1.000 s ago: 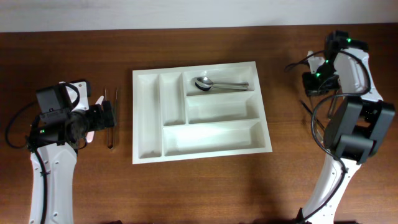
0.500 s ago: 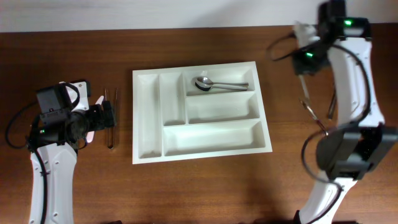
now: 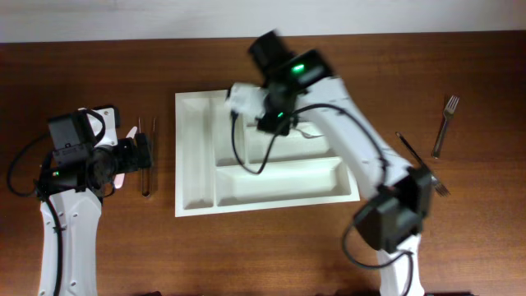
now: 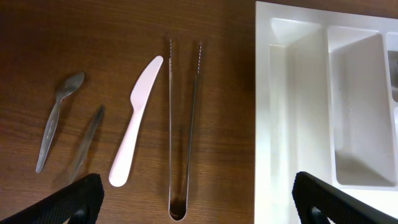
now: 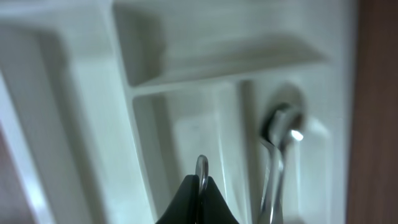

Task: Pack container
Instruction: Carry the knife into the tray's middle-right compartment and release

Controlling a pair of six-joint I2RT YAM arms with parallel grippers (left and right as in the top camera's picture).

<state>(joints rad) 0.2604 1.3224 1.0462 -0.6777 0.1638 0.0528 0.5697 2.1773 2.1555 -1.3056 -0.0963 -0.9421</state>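
Observation:
The container [image 3: 193, 164] is a large white cutlery tray in the middle of the table. My right gripper [image 3: 275, 123] hangs over its upper compartments and is shut on a thin metal utensil. Only the utensil's rounded end [image 5: 201, 167] shows above the fingertips, over a narrow compartment [image 5: 186, 137]. A metal spoon [image 5: 280, 155] lies in the compartment beside it. My left gripper [image 3: 141, 156] is open and empty left of the tray. In the left wrist view it [image 4: 193, 202] straddles the closed end of metal tongs [image 4: 183, 124] on the wood. The tray's left edge [image 4: 273, 124] shows at the right.
A pink plastic knife [image 4: 135, 121], a small metal spoon [image 4: 57, 118] and a blurred metal piece [image 4: 87, 140] lie left of the tongs. A fork [image 3: 445, 123] and a dark utensil [image 3: 415, 152] lie on the table at the far right.
My right arm has swung from the far right of the table to above the tray, carrying the metal utensil. The left arm has not moved.

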